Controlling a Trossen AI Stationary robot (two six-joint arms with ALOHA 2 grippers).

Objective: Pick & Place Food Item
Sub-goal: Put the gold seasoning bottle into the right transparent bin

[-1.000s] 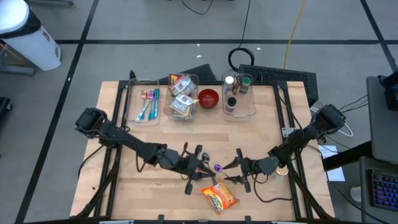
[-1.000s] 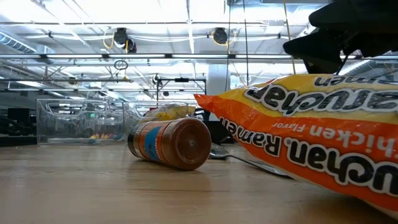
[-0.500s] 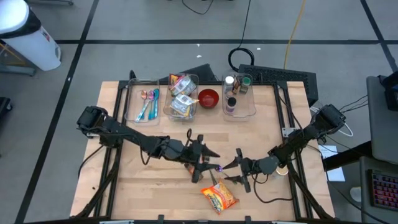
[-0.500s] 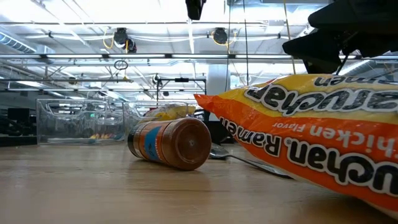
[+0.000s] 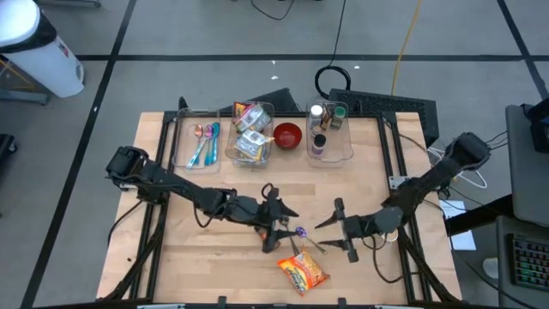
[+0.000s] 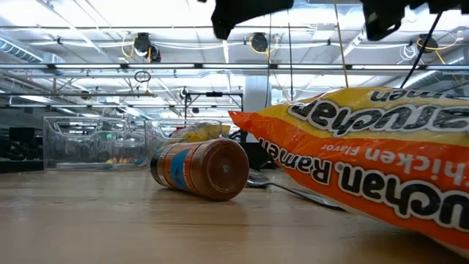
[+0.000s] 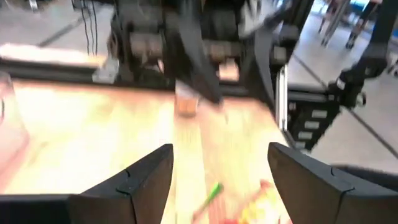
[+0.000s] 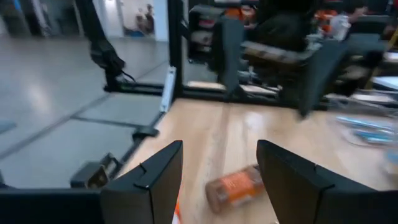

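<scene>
Fingers of both dark grippers stood spread and empty: the left gripper [image 5: 283,230] above mid-table, the right gripper [image 5: 341,230] just beside it. Near the table's front edge lay the glossy, crinkled orange-and-yellow ramen packet [image 5: 302,272], flat, its long axis diagonal. A smooth cylindrical brown spice jar [image 6: 201,169] lay on its side on the pale wooden table [image 5: 206,257].

Wooden counter [image 5: 197,249] bearing three clear bins [image 5: 250,137] and red bowl [image 5: 287,135] toward 12 o'clock, ramen packet [image 5: 302,272], spoon [image 5: 302,233] and jar [image 6: 200,169] toward 6.
</scene>
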